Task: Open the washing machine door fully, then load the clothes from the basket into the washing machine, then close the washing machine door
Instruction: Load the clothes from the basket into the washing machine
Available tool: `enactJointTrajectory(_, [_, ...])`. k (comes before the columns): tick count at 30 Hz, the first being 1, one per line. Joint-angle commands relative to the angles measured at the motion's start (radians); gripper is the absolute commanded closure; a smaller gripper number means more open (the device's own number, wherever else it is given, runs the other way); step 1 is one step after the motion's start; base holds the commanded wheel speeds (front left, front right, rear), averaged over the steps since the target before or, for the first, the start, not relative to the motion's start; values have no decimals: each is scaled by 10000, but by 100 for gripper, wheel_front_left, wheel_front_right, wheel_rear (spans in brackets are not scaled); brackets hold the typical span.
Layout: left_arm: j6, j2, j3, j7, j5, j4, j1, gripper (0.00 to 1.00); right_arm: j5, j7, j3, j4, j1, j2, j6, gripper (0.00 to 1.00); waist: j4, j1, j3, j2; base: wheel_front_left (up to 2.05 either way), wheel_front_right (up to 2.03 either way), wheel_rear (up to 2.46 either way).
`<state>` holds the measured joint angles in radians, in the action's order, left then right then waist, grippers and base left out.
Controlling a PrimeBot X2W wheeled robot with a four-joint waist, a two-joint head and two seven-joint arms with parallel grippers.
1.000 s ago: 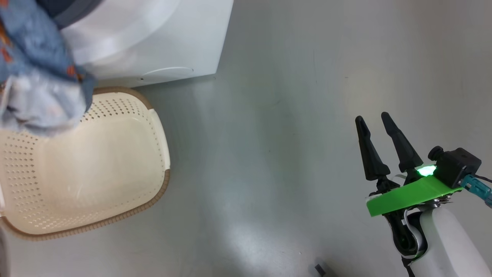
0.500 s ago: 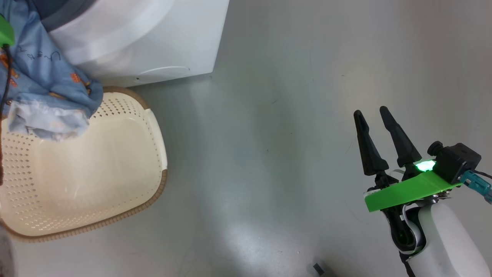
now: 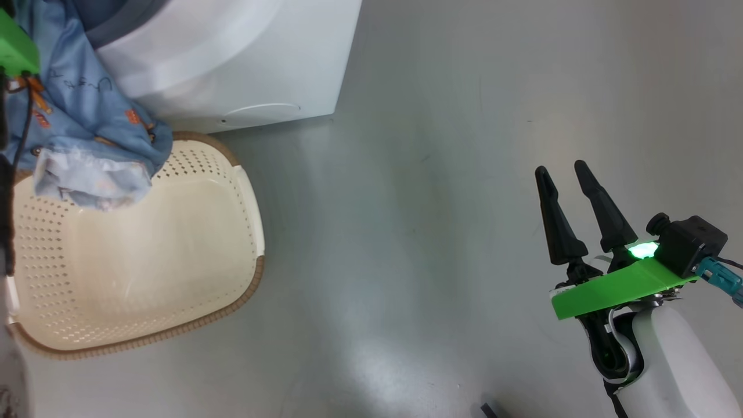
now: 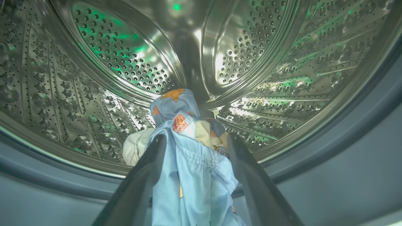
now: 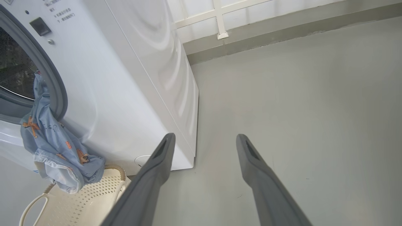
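The washing machine (image 3: 232, 58) stands at the top left, its steel drum (image 4: 125, 62) open in the left wrist view; the washing machine door is out of view. My left gripper (image 4: 198, 138) is at the drum's mouth, jaws spread wide, with the light blue, orange-printed clothes (image 4: 188, 175) lying loose between the fingers. The clothes (image 3: 87, 128) trail out of the mouth, their end hanging over the cream basket (image 3: 249, 191), which has nothing lying on its floor. My right gripper (image 3: 560, 168) hangs open and holds nothing above the floor, far to the right. The clothes (image 5: 53, 147) hang over the grey gasket.
Bare grey floor (image 3: 406, 232) stretches between the basket and my right arm. A small dark object (image 3: 487, 409) lies at the bottom edge. A wall with a white frame (image 5: 220, 18) runs behind the machine.
The blurred bundle of clothes has settled and now hangs longer from the machine's mouth. The green part of my left wrist has come into view at top left. The camera shifted slightly; my right gripper stays still.
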<state>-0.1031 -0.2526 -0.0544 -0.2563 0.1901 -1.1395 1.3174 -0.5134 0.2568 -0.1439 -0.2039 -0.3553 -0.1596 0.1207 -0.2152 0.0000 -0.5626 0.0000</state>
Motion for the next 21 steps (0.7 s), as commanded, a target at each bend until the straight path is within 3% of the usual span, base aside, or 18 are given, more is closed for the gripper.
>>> enactJointTrajectory(1, [-77, -363, 69, -55, 25, 261, -118, 0, -78, 49, -138, 208, 138, -104, 100, 0, 46, 0, 28, 0, 0, 0, 0])
enactJointTrajectory(8, [-141, -112, 270, -55, 217, 919, -764, 0, -52, 49, -107, 213, 145, -166, 100, 0, 232, 0, 167, 0, 0, 0, 0])
enactJointTrajectory(21, [-206, 508, 1018, -55, 109, 3506, -2996, 0, -18, 49, 66, 236, 282, -353, 100, 0, 646, 0, 455, 0, 0, 0, 0])
